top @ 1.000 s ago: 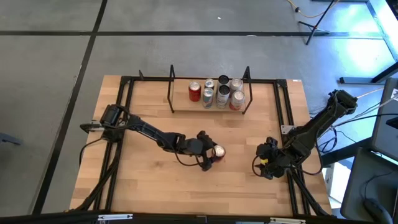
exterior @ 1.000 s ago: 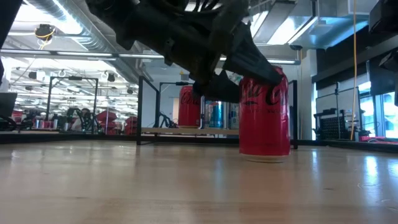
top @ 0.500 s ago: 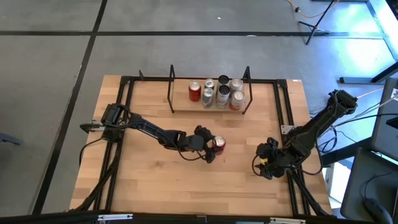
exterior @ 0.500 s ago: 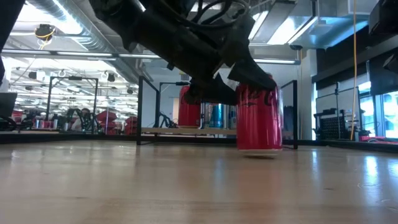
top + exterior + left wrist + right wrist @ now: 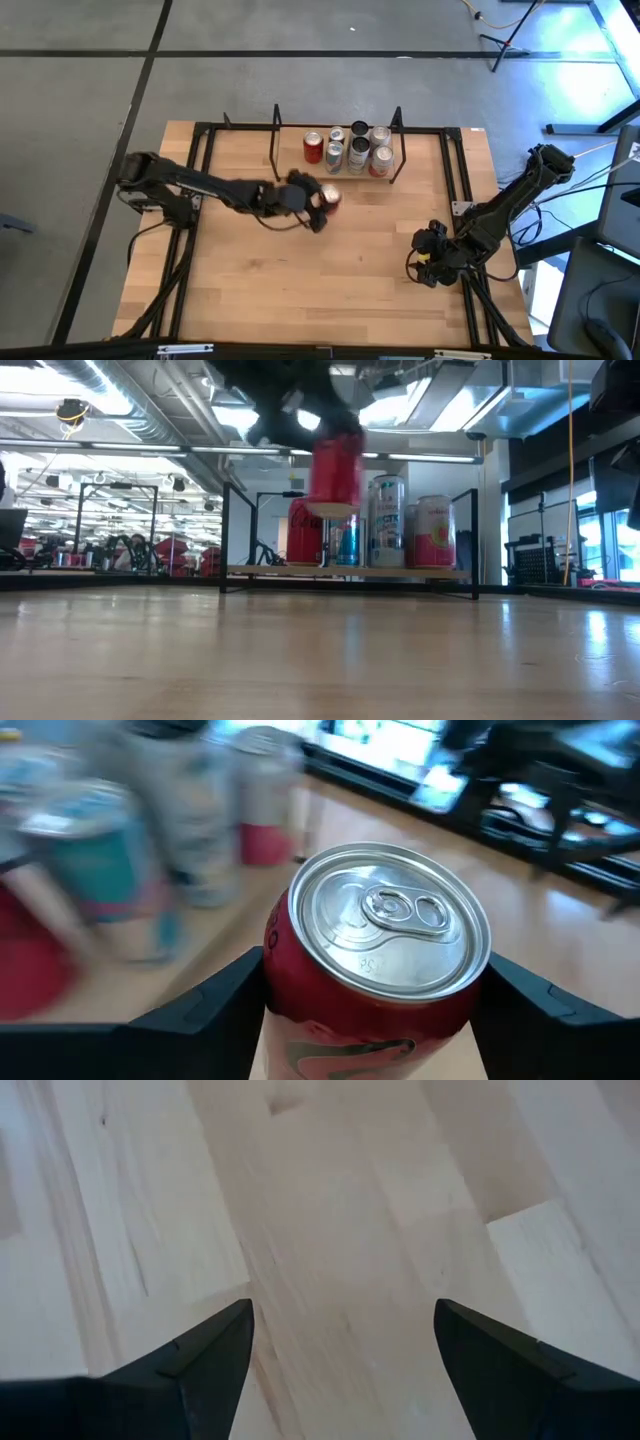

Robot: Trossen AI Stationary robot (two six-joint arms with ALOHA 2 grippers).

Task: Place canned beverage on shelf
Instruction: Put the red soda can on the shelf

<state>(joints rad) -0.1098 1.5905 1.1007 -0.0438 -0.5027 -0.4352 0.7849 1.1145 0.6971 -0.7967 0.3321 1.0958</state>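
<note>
Red soda can point(image 5: 329, 197), held tight by the left gripper point(image 5: 318, 202), might bump the cans point(image 5: 358, 148) crowding the shelf point(image 5: 290, 178).

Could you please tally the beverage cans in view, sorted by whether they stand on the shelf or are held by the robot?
Cans standing on the shelf: 7
Red can held in the left end effector, lifted off the table: 1
Total: 8 cans
</note>
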